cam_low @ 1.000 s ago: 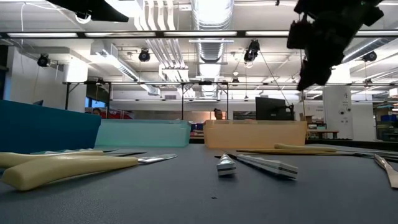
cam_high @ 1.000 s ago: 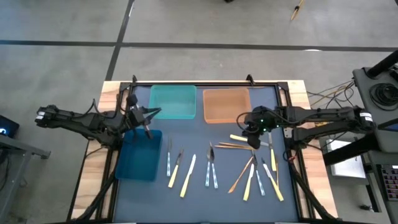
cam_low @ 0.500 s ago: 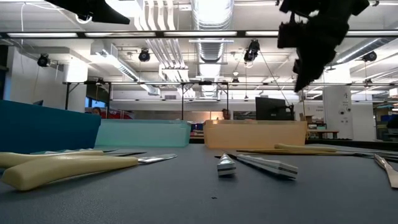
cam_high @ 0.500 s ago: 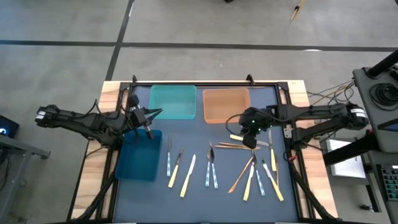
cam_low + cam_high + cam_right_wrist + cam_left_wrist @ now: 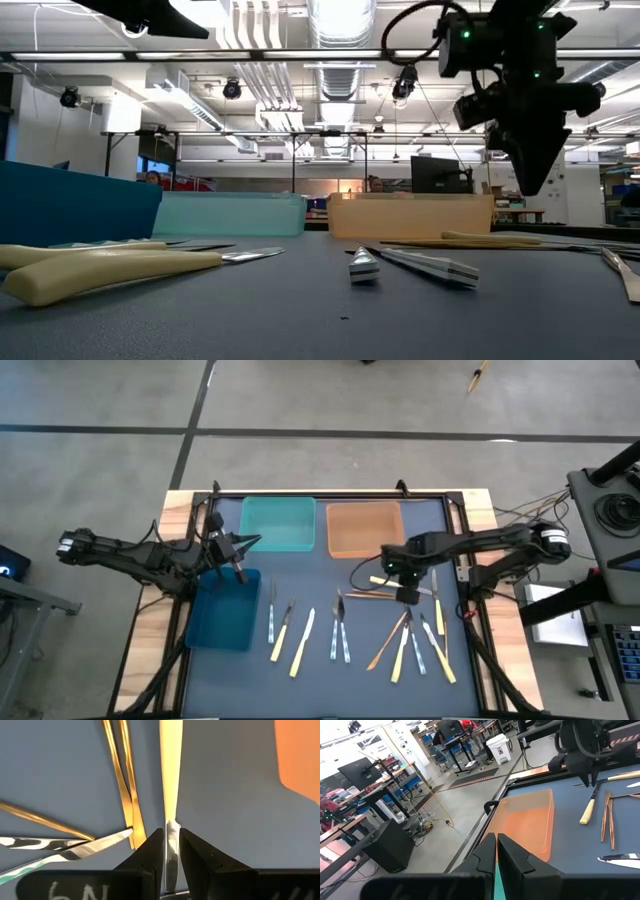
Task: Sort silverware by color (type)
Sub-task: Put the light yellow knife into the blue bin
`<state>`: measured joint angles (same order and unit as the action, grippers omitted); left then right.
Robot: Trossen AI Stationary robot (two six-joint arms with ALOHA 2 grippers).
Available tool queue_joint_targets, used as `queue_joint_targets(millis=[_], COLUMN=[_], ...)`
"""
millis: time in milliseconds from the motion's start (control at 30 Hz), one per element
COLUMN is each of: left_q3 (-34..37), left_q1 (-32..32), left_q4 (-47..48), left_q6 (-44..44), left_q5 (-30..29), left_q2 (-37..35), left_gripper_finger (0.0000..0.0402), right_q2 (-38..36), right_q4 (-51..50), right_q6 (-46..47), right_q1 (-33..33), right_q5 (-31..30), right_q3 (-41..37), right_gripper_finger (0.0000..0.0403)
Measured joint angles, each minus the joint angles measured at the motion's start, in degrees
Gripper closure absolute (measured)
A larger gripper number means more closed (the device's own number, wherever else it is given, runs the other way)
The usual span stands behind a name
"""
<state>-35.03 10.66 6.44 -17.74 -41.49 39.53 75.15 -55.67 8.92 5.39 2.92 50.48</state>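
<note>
Little legible text is found. In the right wrist view, pale handwritten marks are seen on the dark body of the right gripper (image 5: 170, 851) at the picture's bottom edge; they are cut off by the edge and appear to read "UN" or similar, but cannot be made out with certainty. No label, brand, number or sign is readable in the high, low or left wrist views; the distant screens and room fixtures carry nothing that can be deciphered.

Two dark jointed arms, black cables looping along links; right end effector (image 5: 527, 165) showing tapering black fingers, green LED glowing above it.
</note>
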Motion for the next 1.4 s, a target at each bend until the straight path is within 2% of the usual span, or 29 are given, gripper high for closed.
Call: queue_joint_targets(millis=[167, 433, 533, 733, 933, 1100, 1233, 1400], left_q3=[0.0, 0.0, 0.0, 0.02, 0.02, 0.02, 0.02, 0.02], left_q1=[0.0, 0.0, 0.02, 0.01, 0.01, 0.01, 0.0, 0.02], left_q4=[0.0, 0.02, 0.02, 0.0, -0.72, -1.96, -2.81, -3.18], left_q6=[-0.02, 0.0, 0.0, 0.22, 0.24, 0.24, 0.24, 0.24], left_q5=[-0.01, 0.01, 0.01, 0.01, 0.06, 0.13, 0.14, 0.14], left_q2=[0.0, 0.02, 0.02, 0.03, 0.4, 0.52, 0.52, 0.7], left_gripper_finger=[0.0401, 0.0401, 0.0401, 0.0401, 0.0401, 0.0401, 0.0401, 0.0401], right_q2=[4.12, 7.43, 5.49, -4.28, -9.95, -10.15, -8.94, -6.68], right_q4=[0.64, 3.49, 4.67, 10.29, 11.41, 11.55, 12.12, 13.88], right_q6=[3.71, -2.04, -0.45, 3.31, 9.7, 9.41, 8.48, 6.94], right_q1=[0.0, 0.0, -0.53, -4.73, -5.02, -5.01, -5.01, -5.03], right_q5=[0.5, -0.47, -2.44, -11.63, -10.63, -10.47, -10.59, -10.54], right_q3=[0.3, -0.37, -1.49, -5.65, -7.53, -7.58, -7.58, -7.58], right_gripper_finger=[0.0351, 0.0351, 0.0351, 0.0351, 0.0351, 0.035, 0.0328, 0.0262])
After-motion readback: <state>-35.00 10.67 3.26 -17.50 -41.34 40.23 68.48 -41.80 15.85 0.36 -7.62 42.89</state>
